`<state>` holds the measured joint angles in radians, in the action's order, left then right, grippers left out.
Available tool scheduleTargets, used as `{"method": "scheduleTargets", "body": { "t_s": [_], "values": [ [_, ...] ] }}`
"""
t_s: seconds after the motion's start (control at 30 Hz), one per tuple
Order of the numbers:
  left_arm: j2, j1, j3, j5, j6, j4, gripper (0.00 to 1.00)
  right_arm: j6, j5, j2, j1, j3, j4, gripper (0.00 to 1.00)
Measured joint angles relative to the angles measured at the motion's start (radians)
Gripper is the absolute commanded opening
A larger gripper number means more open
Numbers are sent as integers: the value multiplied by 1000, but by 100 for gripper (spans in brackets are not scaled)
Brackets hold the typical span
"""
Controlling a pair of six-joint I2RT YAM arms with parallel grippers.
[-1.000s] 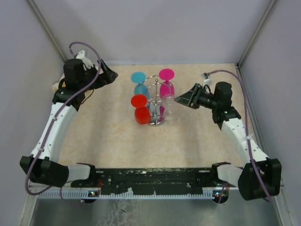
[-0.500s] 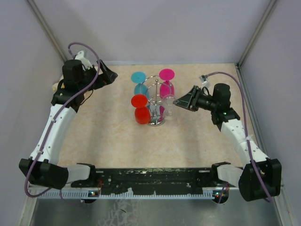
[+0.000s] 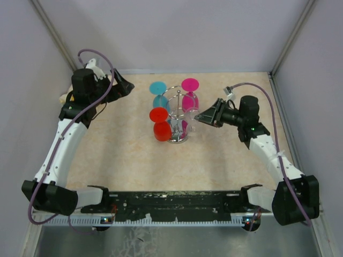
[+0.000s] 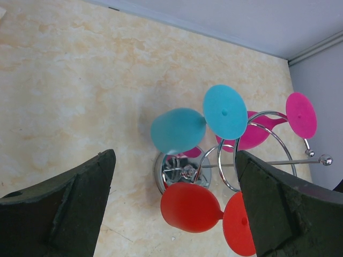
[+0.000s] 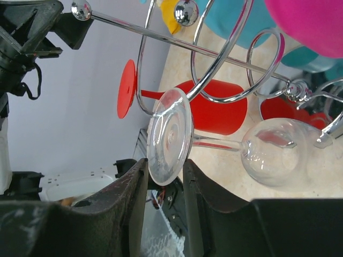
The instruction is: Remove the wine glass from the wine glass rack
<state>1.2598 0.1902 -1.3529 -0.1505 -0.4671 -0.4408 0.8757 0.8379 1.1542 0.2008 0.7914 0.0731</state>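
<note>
The chrome wine glass rack (image 3: 177, 115) stands mid-table with cyan, magenta and red glasses hanging bowl-down. A clear wine glass (image 3: 192, 119) hangs on its right side. In the right wrist view the clear glass (image 5: 270, 152) still hangs from a rack loop (image 5: 214, 53). Its round foot (image 5: 170, 136) dips between my right gripper's (image 5: 165, 163) fingers, which stand a narrow gap apart, not clamped. In the top view the right gripper (image 3: 201, 116) is at the glass. My left gripper (image 3: 126, 85) is wide open and empty, off to the rack's left, looking at it (image 4: 174, 171).
A red glass (image 3: 159, 124) hangs at the rack's near left, a cyan one (image 3: 159, 93) at the far left, a magenta one (image 3: 189, 92) at the back. Grey walls close in the table on three sides.
My right gripper has moved only slightly left toward the rack, its fingers still at the clear glass's foot. The left arm has barely moved.
</note>
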Motion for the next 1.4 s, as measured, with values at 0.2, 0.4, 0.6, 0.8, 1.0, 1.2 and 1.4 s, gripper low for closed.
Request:
{"method": "scheduleTargets", "body": {
  "t_s": [0.2,0.4,0.6,0.8,1.0,1.2,1.4],
  "values": [
    [0,0,0,-1,-1,0,98,16,-1,6,0,0,32,21],
    [0,0,0,-3,-3,0,99,36,1,12,0,-14,51,0],
    [-5,0,0,-4,-4,0,98,42,-5,11,0,-19,65,0],
    [-23,0,0,-3,-4,0,98,45,-6,4,0,-19,60,0],
    [-27,0,0,-3,-4,-1,98,45,-6,-7,0,-19,44,0],
    [-27,0,0,-3,-4,-1,99,50,-2,-35,0,-32,23,0],
    [-30,0,0,-3,-4,-1,99,42,1,-67,-1,-32,-28,0]
  ]
}}
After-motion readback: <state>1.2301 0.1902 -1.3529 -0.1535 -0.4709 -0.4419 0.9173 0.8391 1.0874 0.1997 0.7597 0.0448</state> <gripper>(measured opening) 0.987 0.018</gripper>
